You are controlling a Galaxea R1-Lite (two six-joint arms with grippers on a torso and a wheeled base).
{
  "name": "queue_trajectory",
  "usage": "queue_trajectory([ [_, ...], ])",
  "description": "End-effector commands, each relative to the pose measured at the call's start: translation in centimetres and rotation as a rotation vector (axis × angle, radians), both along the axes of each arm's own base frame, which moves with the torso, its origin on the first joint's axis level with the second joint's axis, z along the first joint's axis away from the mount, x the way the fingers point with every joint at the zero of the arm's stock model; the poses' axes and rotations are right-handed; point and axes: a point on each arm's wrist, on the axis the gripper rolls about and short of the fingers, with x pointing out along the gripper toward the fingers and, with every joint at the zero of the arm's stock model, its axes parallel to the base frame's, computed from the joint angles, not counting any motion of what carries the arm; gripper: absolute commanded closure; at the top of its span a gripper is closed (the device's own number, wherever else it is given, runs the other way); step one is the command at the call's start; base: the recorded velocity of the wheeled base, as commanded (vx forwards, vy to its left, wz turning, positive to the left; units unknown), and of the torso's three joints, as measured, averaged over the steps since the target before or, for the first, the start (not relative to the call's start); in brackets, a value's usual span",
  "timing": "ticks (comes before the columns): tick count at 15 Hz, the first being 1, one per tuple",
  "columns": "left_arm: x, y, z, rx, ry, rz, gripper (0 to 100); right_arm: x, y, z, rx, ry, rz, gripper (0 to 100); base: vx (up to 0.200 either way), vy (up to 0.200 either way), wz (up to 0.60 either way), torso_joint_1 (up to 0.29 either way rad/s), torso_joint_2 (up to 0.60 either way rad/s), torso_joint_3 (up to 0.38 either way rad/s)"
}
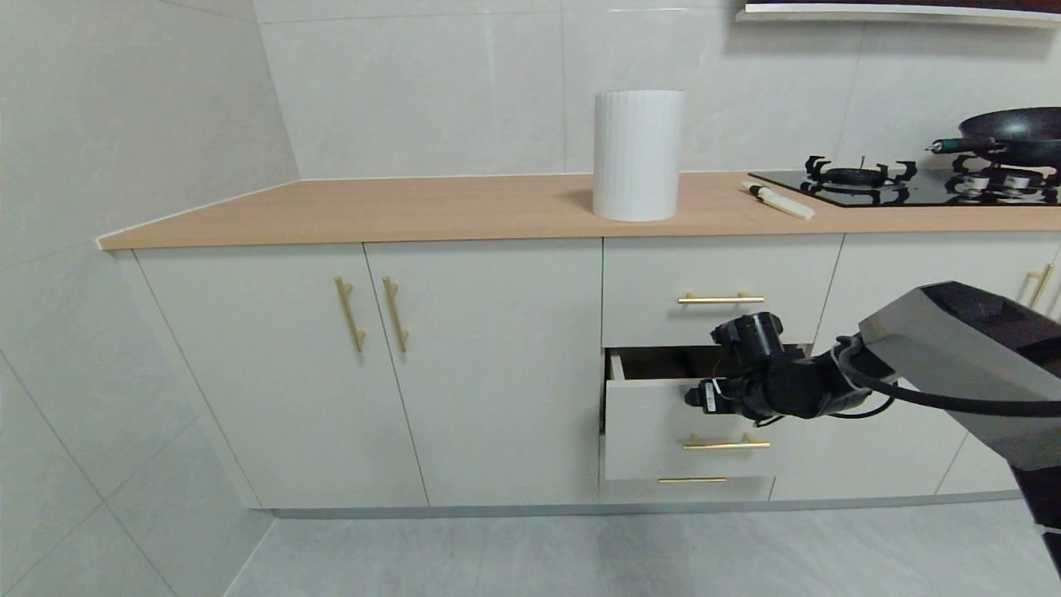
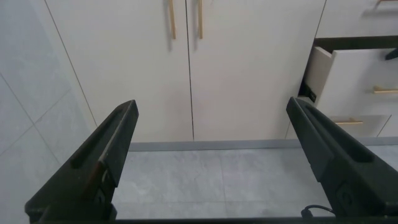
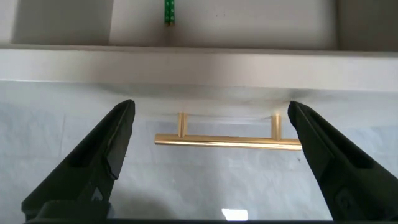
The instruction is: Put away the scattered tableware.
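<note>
On the wooden surface [image 1: 414, 207], a slim cream utensil [image 1: 777, 201], possibly a knife with a dark tip, lies at three o'clock from the white ribbed canister [image 1: 638, 155], between it and the gas hob [image 1: 912, 186], touching neither. At six o'clock from the canister, the middle drawer [image 1: 655, 414] stands partly pulled out. The right hand [image 3: 210, 107] is just in front of that drawer, released, its fingers [image 3: 112, 143] spread wide with the gold handle [image 3: 227, 142] showing between them and nothing grasped. The left hand [image 2: 211, 104] is also released and empty, facing the double cabinet doors [image 2: 186, 68] low over the tiled floor [image 2: 211, 174].
</note>
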Motion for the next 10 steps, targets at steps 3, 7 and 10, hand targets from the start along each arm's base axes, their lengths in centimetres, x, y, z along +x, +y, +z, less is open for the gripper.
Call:
queue_trajectory([
  [3,0.0,0.0,0.0,0.0,0.0,0.001,0,2.0,-0.8,-2.2,0.034,-0.013,-0.056,0,0.0,0.0,0.0,0.0,0.0,0.0],
  [7,0.0,0.0,0.0,0.0,0.0,0.001,0,3.5,-1.8,-3.0,0.059,-0.04,-0.131,0,0.0,0.0,0.0,0.0,0.0,0.0],
  [10,0.0,0.0,0.0,0.0,0.0,0.001,0,4.5,-2.0,-3.5,0.09,-0.062,-0.176,0,0.0,0.0,0.0,0.0,0.0,0.0],
])
